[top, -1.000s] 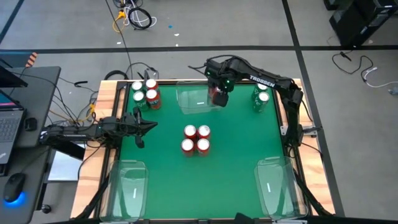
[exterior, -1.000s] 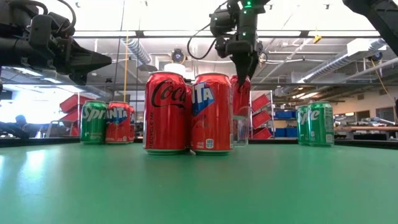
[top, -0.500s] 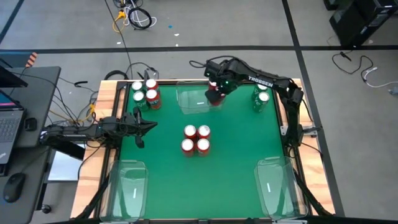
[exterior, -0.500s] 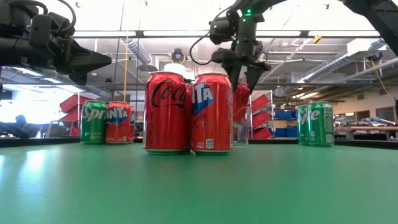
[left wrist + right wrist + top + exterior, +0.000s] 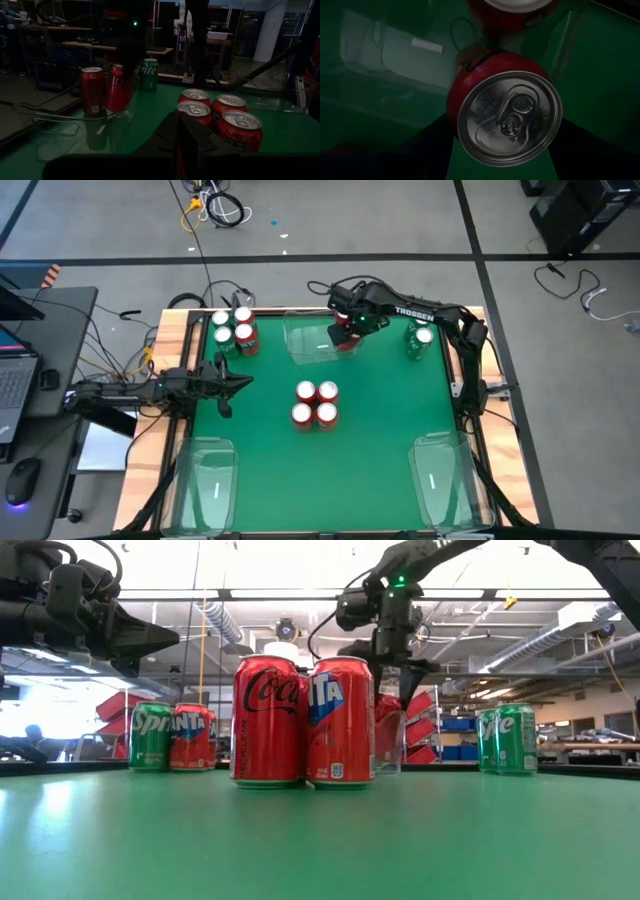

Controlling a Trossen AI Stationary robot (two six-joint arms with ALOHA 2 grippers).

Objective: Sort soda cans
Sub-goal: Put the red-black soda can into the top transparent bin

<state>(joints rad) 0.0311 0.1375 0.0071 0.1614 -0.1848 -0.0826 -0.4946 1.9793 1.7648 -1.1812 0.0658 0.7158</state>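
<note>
My right gripper [image 5: 346, 330] points down over the far clear tray [image 5: 305, 345], shut on a red soda can [image 5: 507, 117] that sits low inside the tray. A second red can [image 5: 92, 90] stands in that tray beside it. Four red cans [image 5: 315, 403] stand together at the table's centre. Several green and red cans [image 5: 232, 328] stand at the far left and two green ones [image 5: 420, 338] at the far right. My left gripper [image 5: 236, 383] waits shut and level at the table's left edge. My right gripper pinches the red can between its two fingers on opposite sides of its wall [image 5: 455, 100], just under the silver top. The fingers [image 5: 405, 675] come from above, pointing down. The can is about upright inside the tray; whether its base rests on the tray floor I cannot tell.
Two more clear trays lie at the near left [image 5: 210, 480] and near right [image 5: 440, 480] corners. Green table shows between the centre cans and the trays. Cables and a laptop lie beyond the table's left edge.
My right gripper has come down with the red can, from above the far tray's rim to low inside the tray. It has rolled about the line it points along, and the can has turned with it, staying upright in the hold.
</note>
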